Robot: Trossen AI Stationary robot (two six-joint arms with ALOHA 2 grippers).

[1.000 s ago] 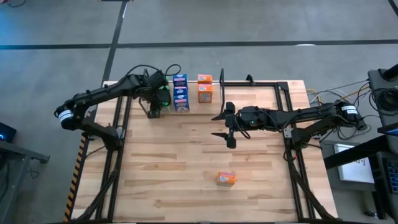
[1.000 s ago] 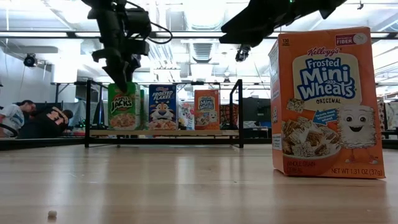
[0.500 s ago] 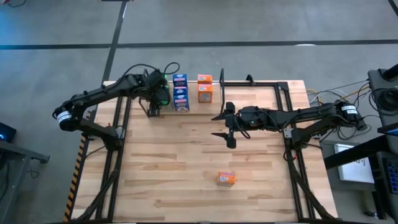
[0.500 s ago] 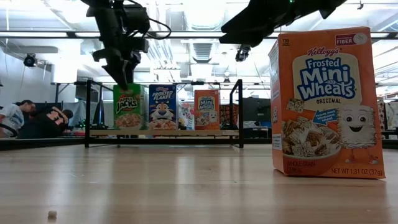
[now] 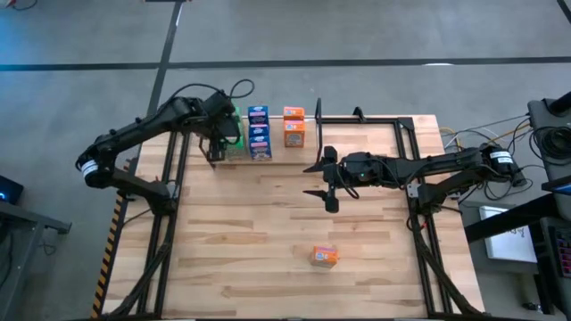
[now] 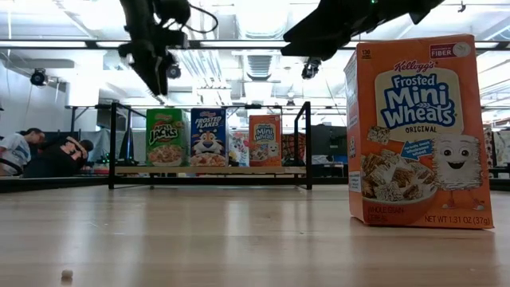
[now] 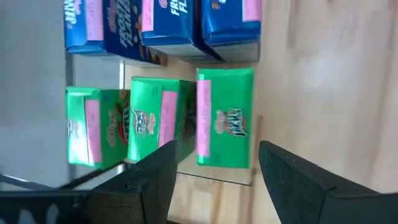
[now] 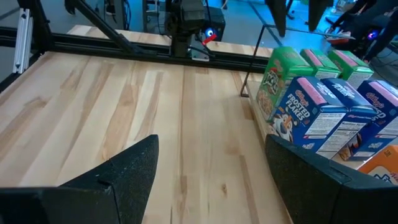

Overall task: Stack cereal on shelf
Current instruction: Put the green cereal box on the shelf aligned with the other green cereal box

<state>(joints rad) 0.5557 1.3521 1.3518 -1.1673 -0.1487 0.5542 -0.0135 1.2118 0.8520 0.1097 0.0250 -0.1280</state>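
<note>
On wooden table, orange box.

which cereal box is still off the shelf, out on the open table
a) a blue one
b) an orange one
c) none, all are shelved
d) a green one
b: an orange box stands alone on the near part of the table, away from the shelf where the green boxes and blue boxes are lined up.
</note>
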